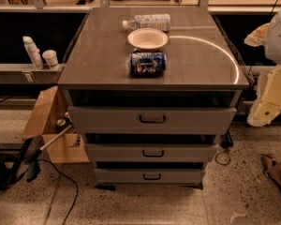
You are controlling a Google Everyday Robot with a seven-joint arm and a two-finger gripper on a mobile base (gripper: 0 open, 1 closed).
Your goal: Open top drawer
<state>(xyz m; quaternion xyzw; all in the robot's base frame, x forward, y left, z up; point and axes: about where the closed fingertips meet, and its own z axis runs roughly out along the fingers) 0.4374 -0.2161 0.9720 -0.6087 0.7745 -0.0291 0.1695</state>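
Observation:
The top drawer (107, 121) is the widest grey metal front, just under the cabinet's top, with a small dark loop handle (152, 119) at its centre. A dark gap runs above the front. Two narrower grey drawer fronts (117, 153) (122, 176) sit below it. My arm's white and cream parts hang at the right edge, and the gripper (268, 102) is to the right of the cabinet, higher than the cabinet's top and apart from it. It holds nothing that I can see.
On the cabinet top (201, 60) lie a blue can (147, 63) on its side, a white bowl (147, 38) and a water bottle (147, 21). An open cardboard box (49, 125) and cables are at the lower left. Bottles (33, 51) stand on a left shelf.

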